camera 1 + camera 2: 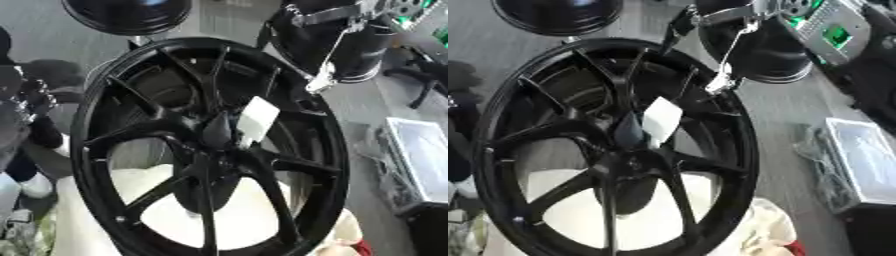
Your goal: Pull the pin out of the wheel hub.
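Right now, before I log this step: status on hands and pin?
Left hand at far left, beside the wheel. Right hand upper right, grip unclear. Wheel hub upright, white tag at centre; thin silver piece at upper rim, maybe the pin.

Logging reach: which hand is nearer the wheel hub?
Right. The right hand hangs beyond the wheel's upper-right rim, up and right of the hub; the left hand is at the far left, beside the wheel's left rim.

i see a grey floor, a white tray at my right, and a second dark wheel standing farther back.
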Motion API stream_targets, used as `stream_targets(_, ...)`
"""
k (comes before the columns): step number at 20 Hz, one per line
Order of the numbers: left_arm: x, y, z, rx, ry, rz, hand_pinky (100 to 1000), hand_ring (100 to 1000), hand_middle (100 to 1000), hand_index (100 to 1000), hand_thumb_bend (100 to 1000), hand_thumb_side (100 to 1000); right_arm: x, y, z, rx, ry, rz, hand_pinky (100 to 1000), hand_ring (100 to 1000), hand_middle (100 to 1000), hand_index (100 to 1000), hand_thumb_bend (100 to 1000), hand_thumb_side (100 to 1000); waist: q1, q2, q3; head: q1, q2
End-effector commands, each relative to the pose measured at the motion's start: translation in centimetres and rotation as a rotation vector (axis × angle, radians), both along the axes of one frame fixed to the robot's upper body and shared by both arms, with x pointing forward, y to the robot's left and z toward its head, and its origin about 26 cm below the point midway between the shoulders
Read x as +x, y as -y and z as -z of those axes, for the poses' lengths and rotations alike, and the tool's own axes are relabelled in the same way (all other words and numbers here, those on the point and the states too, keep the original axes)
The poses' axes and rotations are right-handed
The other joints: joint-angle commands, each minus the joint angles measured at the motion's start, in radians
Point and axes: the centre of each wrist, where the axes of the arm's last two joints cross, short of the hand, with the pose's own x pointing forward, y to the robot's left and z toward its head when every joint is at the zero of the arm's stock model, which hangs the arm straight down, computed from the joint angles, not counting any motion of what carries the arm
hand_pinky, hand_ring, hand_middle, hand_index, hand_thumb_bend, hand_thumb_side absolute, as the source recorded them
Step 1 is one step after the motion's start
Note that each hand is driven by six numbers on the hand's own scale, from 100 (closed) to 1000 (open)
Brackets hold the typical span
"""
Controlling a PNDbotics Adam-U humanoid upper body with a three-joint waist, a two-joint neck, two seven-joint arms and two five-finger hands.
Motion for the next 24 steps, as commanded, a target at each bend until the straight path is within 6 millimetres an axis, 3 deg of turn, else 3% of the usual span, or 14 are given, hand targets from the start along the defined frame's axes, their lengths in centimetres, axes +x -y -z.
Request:
stream_targets(1, -0.1, -0.3, -0.4, 0.023, 0.016, -0.001, 819, 845, 785, 756, 239, 790, -1.5, 0.2, -1.4, -0.156, 0.023, -0.097, 898, 878, 817, 868, 494, 482, 0.008, -0.034, -0.003, 0.004, 0.007)
stream_targets(13, 0.0, -0.6, 0.4, 0.022, -0.018, -0.011, 819, 848, 787, 757, 239, 789, -2.9, -0.7, -1.0, -0.170, 0.008, -0.132, 895, 865, 793, 850, 470, 423, 0.009, -0.070, -0.017, 0.003, 0.041)
stream_targets(24, 0.0, -0.4, 0.4, 0.014, -0.020, -0.004, 818, 850, 788, 758, 237, 788, -1.4, -2.6, -0.5, -0.140, -0.018, -0.126, 877, 817, 763, 838, 471, 415, 0.016, -0.071, -0.013, -0.006, 0.054)
